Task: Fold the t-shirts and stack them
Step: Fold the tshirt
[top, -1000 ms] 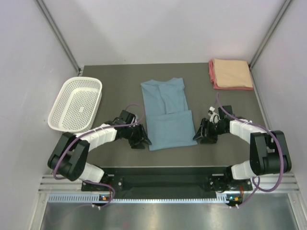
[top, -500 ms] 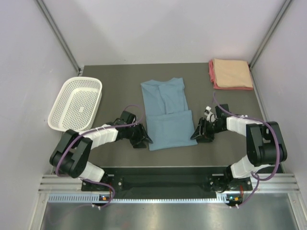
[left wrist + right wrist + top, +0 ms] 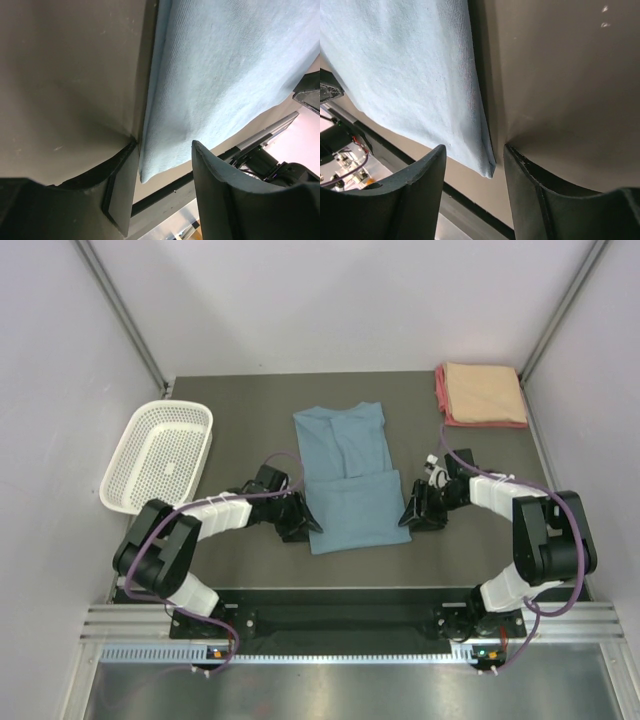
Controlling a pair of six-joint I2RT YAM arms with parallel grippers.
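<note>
Top external: blue-grey t-shirt (image 3: 350,490) between pincers (image 3: 305,523) (image 3: 408,517)

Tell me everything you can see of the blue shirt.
The blue shirt is soft, finely knit cloth, flat on the table, partly folded: the near half is a doubled rectangle, the far part narrower. Its near corners sit inside the open left gripper and the open right gripper.

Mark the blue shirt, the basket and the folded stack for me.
blue shirt (image 3: 350,480), top view, middle of the cloth.
basket (image 3: 170,406), top view, far rim.
folded stack (image 3: 485,390), top view, tan top layer.
</note>
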